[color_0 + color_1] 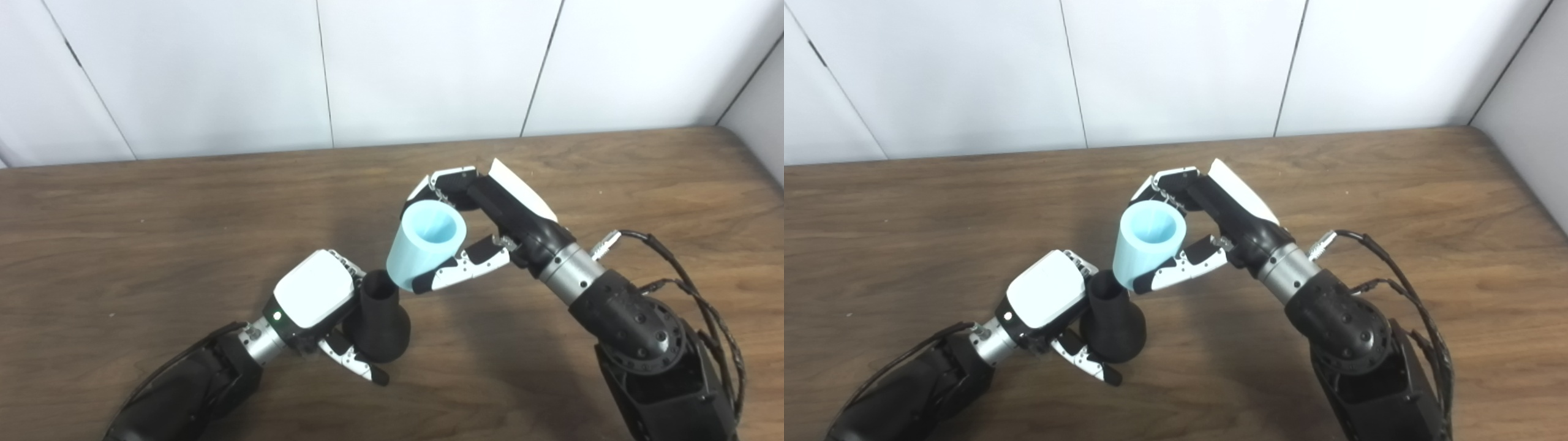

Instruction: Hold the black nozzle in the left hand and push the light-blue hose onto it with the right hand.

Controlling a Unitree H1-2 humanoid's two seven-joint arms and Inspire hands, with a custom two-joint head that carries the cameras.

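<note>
Left hand point(315, 300) is wrapped around the black nozzle point(381, 321), fingers and thumb closed on its flared lower body. Nozzle stands near the middle of the table point(122, 233), somewhat toward the near edge; narrow open neck points up and slightly toward the far edge. Whether its base rests on the wood or is lifted just clear, cannot tell.

Right hand point(484, 223) pinches the light-blue hose point(427, 244): fingers over the far side of the rim, thumb along the near wall. Hose is held in the air, tilted, wide mouth facing up toward the cameras, narrower lower end just beside the nozzle neck, touching or nearly so. Not yet seated.

Step in hand, by my judgement: alignment before the push.

Notes for doing it well:
- Bring the hose axis in line with the nozzle neck first; at the present tilt the lower edge would likely catch on the neck rim.
- Centre the lower opening over the neck, then push along the neck axis, not sideways.
- Left hand should brace firmly, since the push will tend to tip the nozzle.
- Thumb lies low on the hose wall; it may foul the neck as the hose slides down.
</note>
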